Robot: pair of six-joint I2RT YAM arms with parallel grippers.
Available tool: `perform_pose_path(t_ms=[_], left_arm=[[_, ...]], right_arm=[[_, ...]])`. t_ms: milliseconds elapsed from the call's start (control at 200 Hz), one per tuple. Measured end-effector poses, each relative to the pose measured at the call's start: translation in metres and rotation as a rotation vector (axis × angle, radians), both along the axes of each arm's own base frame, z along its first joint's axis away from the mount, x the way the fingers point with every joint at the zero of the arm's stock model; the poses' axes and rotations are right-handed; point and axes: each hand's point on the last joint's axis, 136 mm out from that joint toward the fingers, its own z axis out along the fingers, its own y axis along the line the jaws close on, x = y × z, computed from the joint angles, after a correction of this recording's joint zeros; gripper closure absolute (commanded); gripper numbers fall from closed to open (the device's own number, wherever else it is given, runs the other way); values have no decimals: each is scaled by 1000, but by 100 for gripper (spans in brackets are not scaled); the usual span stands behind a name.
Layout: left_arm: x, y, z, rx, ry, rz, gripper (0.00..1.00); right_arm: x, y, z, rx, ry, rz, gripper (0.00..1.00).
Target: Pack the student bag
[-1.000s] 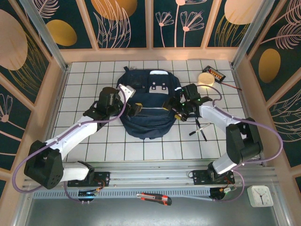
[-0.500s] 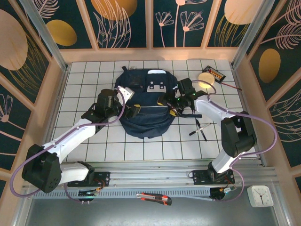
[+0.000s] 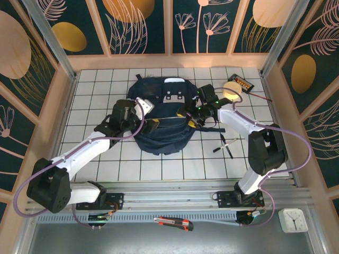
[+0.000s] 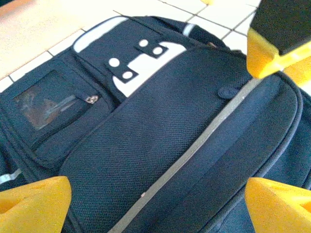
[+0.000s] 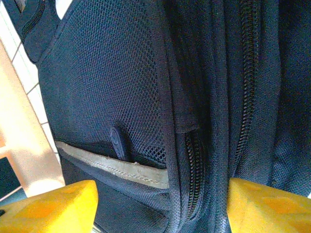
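The white tiled table (image 3: 106,164) carries the student bag (image 3: 164,135) at its middle, between your two arms. The bag lies flat with its front face up. Its long axis runs from the near edge to the far wall, leaning slightly to the right at the far end. The top, with the white patch (image 3: 175,80), points away from the arm bases and the rounded bottom points toward them.

A second ago the right arm (image 3: 249,127) had its gripper lower on the bag's right flank. The right gripper (image 3: 189,114) has since travelled left and farther up that side, and the bag's right edge now sits further left than it did. The left arm (image 3: 79,153) and the left gripper (image 3: 151,125) have hardly shifted.

In the left wrist view, the left gripper (image 4: 155,199) has its yellow fingers (image 4: 34,201) spread wide over the bag's front panel, with a grey stripe (image 4: 194,150) running between them. In the right wrist view, the right gripper (image 5: 158,204) also has its jaws apart. They straddle the mesh side pocket (image 5: 121,97) and a zip (image 5: 194,155). You cannot tell from it whether the pads touch the fabric.

To the right of the bag, a black-handled tool (image 3: 226,144) lies on the tiles. Near the far right corner are a pale round disc (image 3: 231,88) and a small black device (image 3: 242,82). In front of the arm bases you have a white clock (image 3: 292,219) and a red and black cutter (image 3: 174,223).
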Motion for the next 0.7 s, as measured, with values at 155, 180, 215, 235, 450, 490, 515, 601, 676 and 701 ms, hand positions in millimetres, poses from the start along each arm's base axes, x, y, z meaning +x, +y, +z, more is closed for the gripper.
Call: perform_pose_path(t_ms=[155, 180, 215, 235, 450, 490, 515, 601, 676, 701], left_arm=[[-2, -13, -23, 97, 23, -89, 9], [-3, -15, -26, 110, 24, -107, 8], [-4, -17, -29, 126, 27, -128, 8], [-4, -17, -31, 136, 28, -138, 8], [-8, -20, -38, 203, 6, -222, 10], [-7, -20, -40, 213, 6, -228, 10], [-6, -21, -42, 220, 7, -232, 10], [-1, -23, -48, 240, 10, -240, 11], [4, -23, -51, 258, 13, -239, 13], [7, -24, -51, 262, 10, -237, 14]], right_arm=[[0, 0, 0, 0, 2, -2, 30], [0, 0, 0, 0, 1, -2, 30], [0, 0, 0, 0, 2, -2, 30], [0, 0, 0, 0, 2, -2, 30], [1, 0, 0, 4, 7, -10, 30], [1, 0, 0, 5, 8, -12, 30], [1, 0, 0, 5, 9, -13, 30], [1, 0, -1, 3, 11, -13, 30], [1, 0, -1, 3, 12, -13, 30], [1, 0, -1, 3, 12, -13, 30]])
